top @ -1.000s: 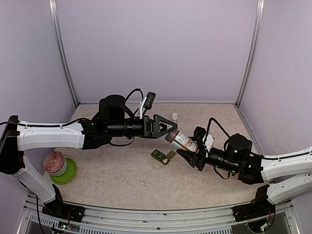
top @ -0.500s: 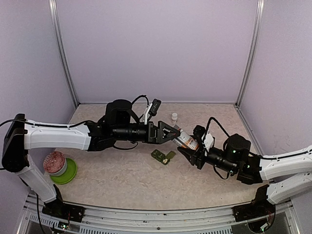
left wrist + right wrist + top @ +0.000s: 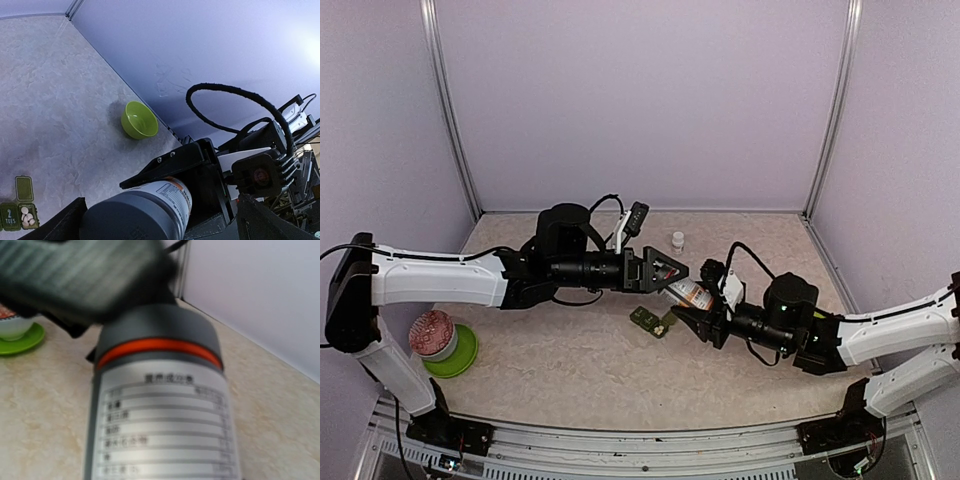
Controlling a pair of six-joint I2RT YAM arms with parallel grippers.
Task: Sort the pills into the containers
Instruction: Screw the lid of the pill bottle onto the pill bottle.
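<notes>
Pill box (image 3: 654, 320) lies on the worktop (image 3: 570, 350) just below the centre of the top view, one compartment open with white pills (image 3: 27, 216) inside. Right end effector (image 3: 700, 306) pinches a labelled bottle (image 3: 691, 293) just above it. Left end effector (image 3: 676, 272) is spread wide either side of the bottle's grey cap (image 3: 131, 217)

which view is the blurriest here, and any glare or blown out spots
Right wrist view is softest: the pill bottle sits so close that its label print smears. Left wrist view has a washed-out bright patch on the wall at upper right and a soft cap, yet the pill box reads clearly. Top external view is evenly lit and sharp, shadows faint.
</notes>
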